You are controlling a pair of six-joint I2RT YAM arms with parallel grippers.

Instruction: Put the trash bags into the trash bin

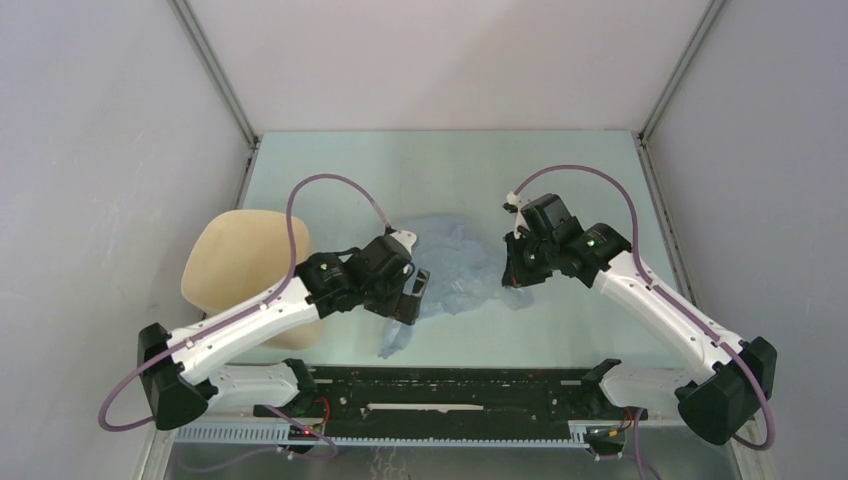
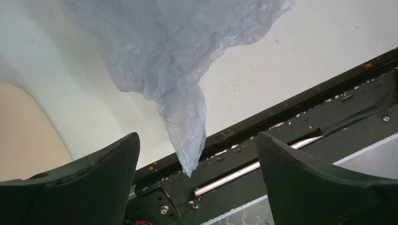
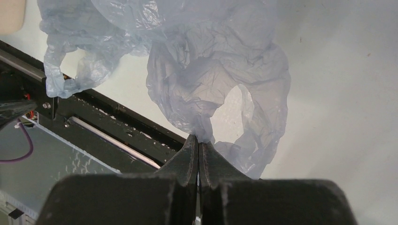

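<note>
The table (image 1: 560,180) carries all task items. The trash bin (image 1: 238,262) sits at the left, behind the left arm; its mouth does not show in the overhead view, so its orientation cannot be confirmed. The trash bag (image 1: 455,262) lies crumpled at the table centre, between the two grippers and well apart from the bin, with a narrow tail trailing toward the near edge. The film is thin, wrinkled and glossy: treat it as very light, limp and slippery, liable to billow, cling and slide out of a shallow pinch. Take hold of a gathered fold or a bunched edge, not a single flat layer, and gather the bulk before carrying, since the sheet looks wider than the bin. The right gripper (image 3: 198,140) is clenched on a twisted fold of the bag, fingers pressed together. The left gripper (image 2: 197,138) is released, jaws wide apart, holding nothing; the bag's tail hangs between them in its wrist view.
</note>
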